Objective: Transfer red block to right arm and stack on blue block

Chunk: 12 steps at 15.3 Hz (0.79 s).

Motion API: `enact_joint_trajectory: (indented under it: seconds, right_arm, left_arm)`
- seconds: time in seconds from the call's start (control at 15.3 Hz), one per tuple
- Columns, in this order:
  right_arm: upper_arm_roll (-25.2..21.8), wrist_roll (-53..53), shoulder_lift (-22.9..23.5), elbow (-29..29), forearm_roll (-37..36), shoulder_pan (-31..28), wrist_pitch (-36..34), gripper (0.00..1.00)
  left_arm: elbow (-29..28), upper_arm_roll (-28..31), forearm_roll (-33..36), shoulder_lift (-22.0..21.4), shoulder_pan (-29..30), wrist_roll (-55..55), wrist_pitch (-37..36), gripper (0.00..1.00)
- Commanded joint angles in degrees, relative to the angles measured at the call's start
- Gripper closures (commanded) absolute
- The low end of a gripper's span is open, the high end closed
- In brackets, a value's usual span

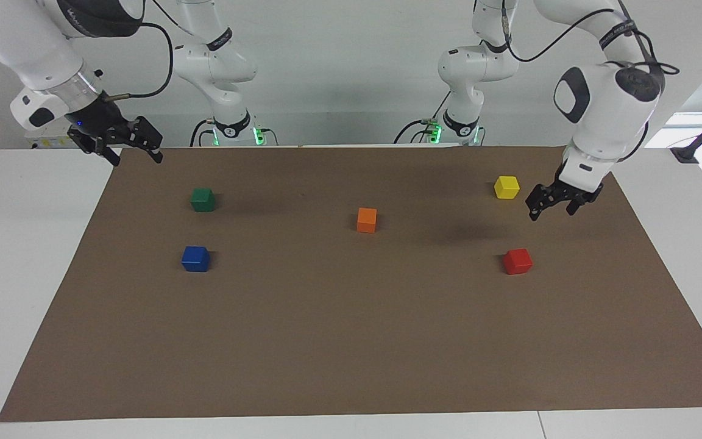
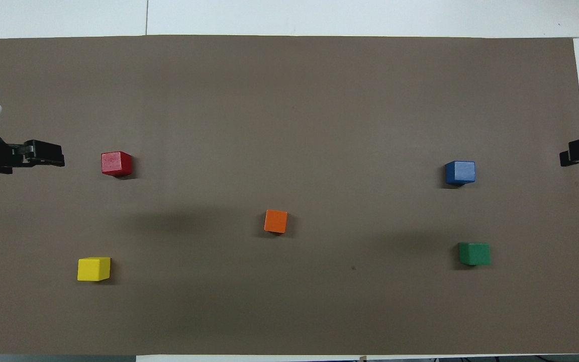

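Your red block (image 1: 517, 261) sat on the brown tabletop (image 1: 351, 341) toward the left arm's end, farther from the robots than the yellow block (image 1: 506, 187). Left end effector (image 1: 561, 203) hung spread open and empty over the mat near that red block. Right end effector (image 1: 124, 144) was open too, holding nothing, well apart from the blue block (image 1: 195, 258).

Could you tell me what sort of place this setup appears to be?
Most likely a robotics lab bench for manipulation trials: two white jointed arms with the left gripper and right gripper raised over a brown paper mat, which carries only small plain cubes such as the red block and blue block.
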Motion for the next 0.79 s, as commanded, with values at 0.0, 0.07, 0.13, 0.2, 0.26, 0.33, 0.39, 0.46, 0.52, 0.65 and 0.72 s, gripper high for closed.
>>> enact_joint_trajectory:
  seconds: [0.0,0.07,0.13,0.2,0.26,0.33,0.39,0.46,0.52,0.65,0.72]
  right_arm:
    - [0.0,-5.31,-3.67,-8.32,8.43,-2.7,2.61,0.0]
    - [0.0,-8.2,-3.67,-9.47,11.68,-3.32,2.53,0.0]
    - [0.0,-10.23,-3.67,-10.52,14.76,-4.2,2.44,0.0]
    - [0.0,-12.25,-3.58,-12.01,18.44,-5.16,2.35,0.0]
    - [0.0,-15.15,-3.67,-14.03,22.48,-6.04,2.35,0.0]
    - [0.0,-17.7,-3.67,-15.79,25.74,-6.4,2.0,0.0]
    - [-0.08,-19.55,-3.67,-17.11,29.34,-6.67,1.3,0.0]
    - [-0.08,-21.75,-3.15,-18.69,33.3,-7.36,-0.1,0.0]
    - [-0.08,-24.55,-2.71,-20.1,36.47,-7.89,-0.89,0.0]
    - [-0.08,-28.43,-2.35,-22.65,40.26,-7.81,-1.51,0.0]
    - [-0.08,-30.19,-2.18,-24.23,43.32,-7.81,-2.47,0.0]
  left_arm:
    - [-0.81,0.03,-0.49,5.68,-0.29,-0.58,7.61,0.0]
    - [-2.65,0.03,-0.49,6.48,-0.38,-0.59,10.6,0.0]
    - [-3.45,0.03,-0.49,7.36,-0.64,-0.67,12.46,0.0]
    - [-3.54,0.03,-0.49,8.76,-1.25,-1.11,13.52,0.0]
    - [-3.37,0.03,-0.49,9.73,-1.25,-1.55,14.23,0.0]
    - [-3.46,0.03,-0.49,10.35,-1.34,-2.34,14.84,0.0]
    - [-3.46,0.03,-0.49,11.31,-1.52,-2.69,15.37,0.0]
    - [-3.46,0.12,-0.49,11.41,-1.78,-2.61,15.46,0.0]
    - [-3.46,0.12,-0.49,11.5,-1.78,-2.52,15.38,0.0]
    - [-3.54,0.12,-0.4,11.85,-1.69,-2.43,15.38,0.1]
    - [-3.54,0.12,-0.4,12.2,-1.69,-2.78,14.94,0.52]
